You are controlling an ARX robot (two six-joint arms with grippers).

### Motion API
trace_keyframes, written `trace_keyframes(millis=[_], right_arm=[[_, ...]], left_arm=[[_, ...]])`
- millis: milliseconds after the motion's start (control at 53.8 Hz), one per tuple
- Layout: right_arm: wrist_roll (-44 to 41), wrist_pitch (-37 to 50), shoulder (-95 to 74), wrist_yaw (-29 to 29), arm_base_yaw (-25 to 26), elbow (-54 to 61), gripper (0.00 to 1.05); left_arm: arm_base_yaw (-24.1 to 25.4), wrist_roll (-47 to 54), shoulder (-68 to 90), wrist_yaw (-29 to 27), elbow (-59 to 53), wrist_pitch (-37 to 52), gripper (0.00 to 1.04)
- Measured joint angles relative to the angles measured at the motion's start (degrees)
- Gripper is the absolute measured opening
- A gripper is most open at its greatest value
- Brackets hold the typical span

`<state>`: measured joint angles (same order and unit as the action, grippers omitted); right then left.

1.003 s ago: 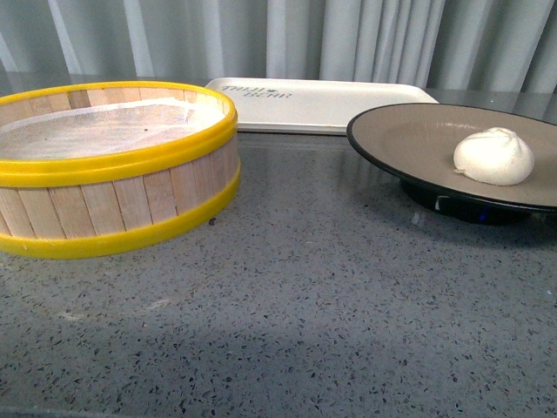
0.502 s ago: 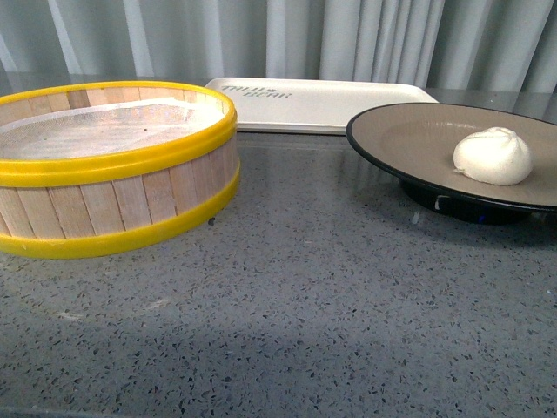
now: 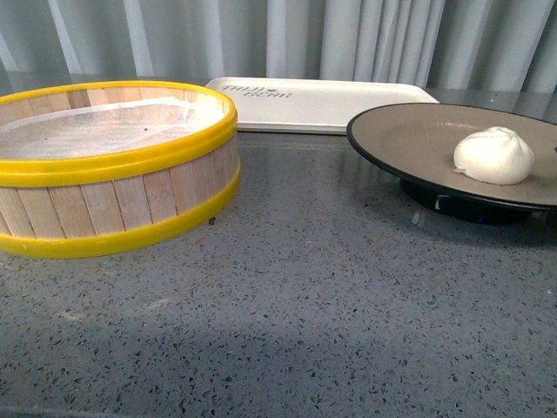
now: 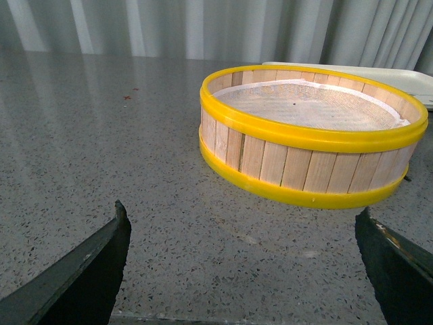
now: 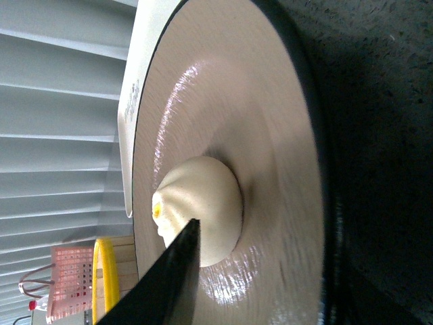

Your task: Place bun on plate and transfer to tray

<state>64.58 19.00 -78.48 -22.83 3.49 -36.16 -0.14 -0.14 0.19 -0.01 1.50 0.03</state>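
The left gripper point(image 4: 241, 217) is standing wide open over the grey speckled stone table point(image 3: 305, 287). Its two dark fingers point(image 4: 81, 271) are showing only at the corners of the left wrist view, with nothing between them. Just beyond them the round wooden steamer basket with yellow rims point(image 4: 304, 166) is sitting on the table, lined with white cloth.

Of the right gripper point(image 5: 186, 254) only one dark finger point(image 5: 162, 291) is showing, so I cannot tell if its jaws are wide or narrow. The tip of this finger is covering part of the small white pleated bun point(image 3: 493, 157); I cannot tell if it is touching it.

The bun is lying on the wide tan-brown plate with a black rim point(image 3: 374, 139), toward its right side. The front view is cutting off the plate at the right edge. The plate is standing on the table, not on the flat cream-white rectangular tray point(image 3: 348, 104), which is lying behind it and behind the basket. The plate is hiding the tray's right near corner, and the tray's dark lettering is too small to read. Neither arm is appearing in the front view.
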Motion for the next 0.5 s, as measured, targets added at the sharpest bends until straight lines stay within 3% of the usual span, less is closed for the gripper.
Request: trace_keyframes(millis=[130, 186, 502], right_arm=[[0.35, 0.66, -0.02, 0.09, 0.00, 0.59, 0.11], [0.15, 0.96, -0.02, 0.35, 0.00, 0.74, 0.03], [0.81, 2.99, 1.40, 1.31, -0.17, 1.97, 0.03]], left_arm=[[0.00, 0.00, 0.00, 0.00, 0.00, 0.00, 0.98], [0.00, 0.00, 0.00, 0.00, 0.00, 0.00, 0.98], [0.00, 0.00, 0.00, 0.00, 0.00, 0.00, 0.98]])
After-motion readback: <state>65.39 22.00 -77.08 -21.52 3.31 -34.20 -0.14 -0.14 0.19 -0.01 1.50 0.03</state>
